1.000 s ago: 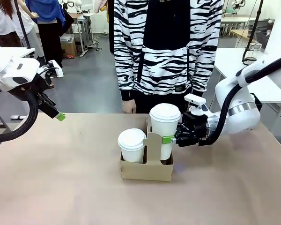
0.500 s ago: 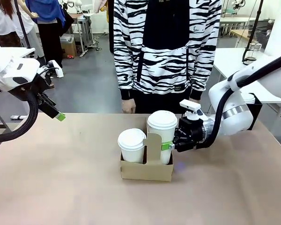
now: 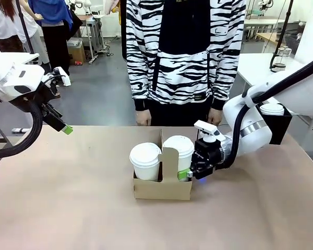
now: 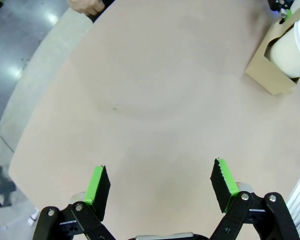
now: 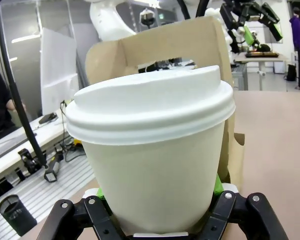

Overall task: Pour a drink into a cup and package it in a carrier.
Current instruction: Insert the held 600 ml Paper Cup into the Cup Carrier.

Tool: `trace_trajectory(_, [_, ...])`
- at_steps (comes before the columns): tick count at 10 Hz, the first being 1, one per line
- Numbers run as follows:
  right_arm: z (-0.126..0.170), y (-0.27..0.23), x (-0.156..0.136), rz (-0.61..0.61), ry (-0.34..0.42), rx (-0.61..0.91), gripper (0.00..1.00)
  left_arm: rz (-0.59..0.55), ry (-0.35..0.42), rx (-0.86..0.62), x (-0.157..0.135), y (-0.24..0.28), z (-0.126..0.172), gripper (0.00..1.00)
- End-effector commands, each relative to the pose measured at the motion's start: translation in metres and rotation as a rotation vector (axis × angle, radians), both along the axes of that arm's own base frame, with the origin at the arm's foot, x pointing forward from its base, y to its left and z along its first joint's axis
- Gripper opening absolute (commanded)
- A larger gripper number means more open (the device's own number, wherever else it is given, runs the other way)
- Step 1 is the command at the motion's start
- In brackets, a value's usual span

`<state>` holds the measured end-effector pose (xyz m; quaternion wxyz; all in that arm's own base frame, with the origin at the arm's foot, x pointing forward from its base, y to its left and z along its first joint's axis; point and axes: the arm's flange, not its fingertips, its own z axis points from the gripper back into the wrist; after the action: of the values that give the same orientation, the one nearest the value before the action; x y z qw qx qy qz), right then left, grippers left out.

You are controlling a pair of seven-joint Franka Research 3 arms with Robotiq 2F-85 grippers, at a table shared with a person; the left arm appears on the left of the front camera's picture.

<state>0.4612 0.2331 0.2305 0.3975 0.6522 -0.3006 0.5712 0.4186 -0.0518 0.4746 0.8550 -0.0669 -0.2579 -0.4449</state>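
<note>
Right gripper (image 3: 188, 173) clasps cup (image 3: 178, 154) in carrier (image 3: 163, 188) — second cup (image 3: 145, 161) alongside.

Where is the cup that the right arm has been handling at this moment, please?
In the front view, the lidded cup sits in the right slot of the carrier at mid-table, beside a second lidded cup, with the right tool around it.

Brown cardboard carrier (image 3: 162, 186). White cup (image 3: 179, 154) with white lid in right slot; second white lidded cup (image 3: 145, 161) in left slot. Tan bench (image 3: 68, 198). Black hands, green pads: right hand (image 3: 187, 173), left hand (image 4: 160, 190). White arms. Black-and-white zebra-striped top (image 3: 185, 47) on person. Grey floor (image 3: 96, 94).
</note>
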Motion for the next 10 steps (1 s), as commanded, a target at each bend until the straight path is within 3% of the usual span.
trace_trajectory(1, [0.001,-0.004,-0.002,0.008,-0.099,0.01,0.83,0.012,0.005,0.012,0.001,0.0,0.003,1.0])
trace_trajectory(2, [0.003,-0.008,-0.002,0.014,-0.125,-0.02,1.0,0.012,0.005,0.012,0.001,0.0,0.003,1.0])
trace_trajectory(6, [0.027,-0.039,-0.005,-0.06,-0.192,-0.063,1.0,0.012,0.005,0.012,0.001,0.0,0.003,1.0])
trace_trajectory(9, [0.052,-0.084,-0.001,-0.146,-0.181,-0.157,1.0,0.012,0.005,0.012,0.001,0.0,0.003,1.0])
trace_trajectory(10, [0.065,-0.105,-0.006,-0.229,-0.163,-0.197,1.0,0.012,0.005,0.012,0.001,0.0,0.003,1.0])
